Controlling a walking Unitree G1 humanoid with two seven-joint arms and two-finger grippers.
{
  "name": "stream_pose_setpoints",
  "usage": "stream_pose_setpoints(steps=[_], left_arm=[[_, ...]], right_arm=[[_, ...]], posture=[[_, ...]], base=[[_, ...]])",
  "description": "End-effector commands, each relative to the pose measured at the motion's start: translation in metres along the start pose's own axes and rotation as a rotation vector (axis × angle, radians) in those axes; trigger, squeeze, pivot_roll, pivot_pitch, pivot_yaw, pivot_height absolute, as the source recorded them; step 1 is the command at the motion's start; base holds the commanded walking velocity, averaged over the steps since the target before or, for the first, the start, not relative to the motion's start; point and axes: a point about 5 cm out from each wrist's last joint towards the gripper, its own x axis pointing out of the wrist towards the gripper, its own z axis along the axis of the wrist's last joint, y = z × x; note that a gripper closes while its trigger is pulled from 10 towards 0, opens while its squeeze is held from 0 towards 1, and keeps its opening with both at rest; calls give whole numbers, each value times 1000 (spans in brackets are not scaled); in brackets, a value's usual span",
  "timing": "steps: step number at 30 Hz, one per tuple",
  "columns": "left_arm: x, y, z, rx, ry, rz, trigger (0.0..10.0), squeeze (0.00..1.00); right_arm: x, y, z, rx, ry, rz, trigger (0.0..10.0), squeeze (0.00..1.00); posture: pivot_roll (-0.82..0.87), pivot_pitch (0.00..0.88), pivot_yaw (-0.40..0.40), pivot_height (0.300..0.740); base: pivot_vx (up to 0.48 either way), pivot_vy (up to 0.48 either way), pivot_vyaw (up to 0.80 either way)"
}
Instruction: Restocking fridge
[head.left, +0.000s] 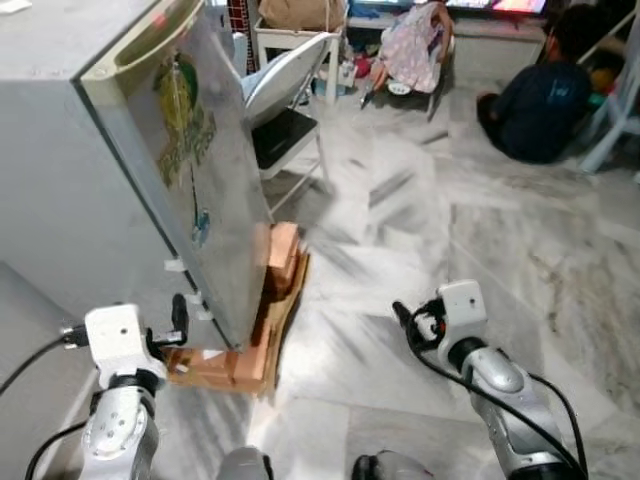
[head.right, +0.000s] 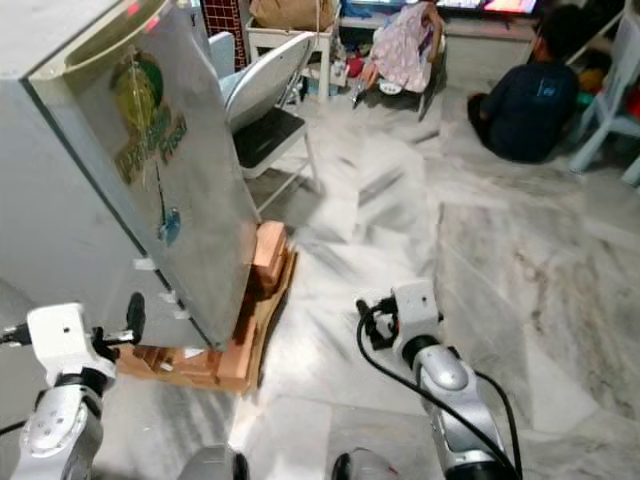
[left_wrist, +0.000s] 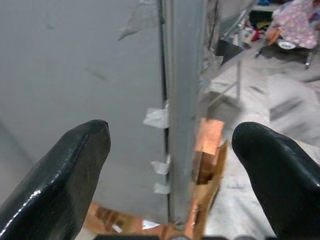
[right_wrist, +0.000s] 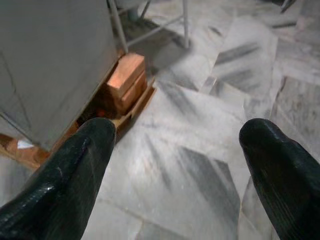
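Note:
A grey fridge (head.left: 60, 180) stands at my left on a base of bricks and wooden boards (head.left: 265, 310). Its door (head.left: 195, 150) carries a green sticker and looks closed, with bits of tape along its edge (left_wrist: 157, 117). My left gripper (head.left: 180, 318) is open, close to the door's lower corner and pointing at the seam between door and body. One left finger (left_wrist: 65, 175) shows on each side of that seam. My right gripper (head.left: 402, 318) is open over bare marble floor, with its fingers (right_wrist: 65, 180) wide apart and nothing between them.
A white folding chair (head.left: 285, 110) stands just behind the fridge door. A person in dark clothes (head.left: 545, 95) sits on the floor at the back right. Clothes and low furniture (head.left: 410, 45) line the far wall. The marble floor (head.left: 470, 230) in the middle is open.

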Motion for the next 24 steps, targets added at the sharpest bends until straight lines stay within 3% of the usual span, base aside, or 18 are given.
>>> stream_pose_setpoints(steps=[1, 14, 16, 20, 21, 24], left_arm=[[-1, 2, -2, 12, 10, 5, 10000, 0], [0, -1, -7, 7, 32, -5, 10000, 0], [15, -3, -5, 2, 27, -14, 10000, 0], [21, -2, -3, -2, 20, -20, 10000, 0], [38, 1, 1, -6, 7, -27, 10000, 0], [49, 4, 5, -7, -3, -20, 10000, 0]], right_arm=[[-2, -1, 1, -9, -2, 2, 10000, 0], [-2, 2, 4, -11, -12, 8, 10000, 0], [-2, 5, 6, -5, -3, 27, 10000, 0], [-3, 6, 6, -1, -3, 35, 10000, 0], [-5, 5, 8, 1, -3, 34, 10000, 0], [-6, 5, 9, -1, 1, 30, 10000, 0]], posture=[[-16, 119, -6, 740], [-17, 125, -6, 740], [-25, 132, -12, 740], [-33, 136, -14, 740], [-45, 147, -15, 740], [-47, 149, -15, 740]], base=[[0, 0, 0], [0, 0, 0], [0, 0, 0], [0, 0, 0], [0, 0, 0], [0, 0, 0]])
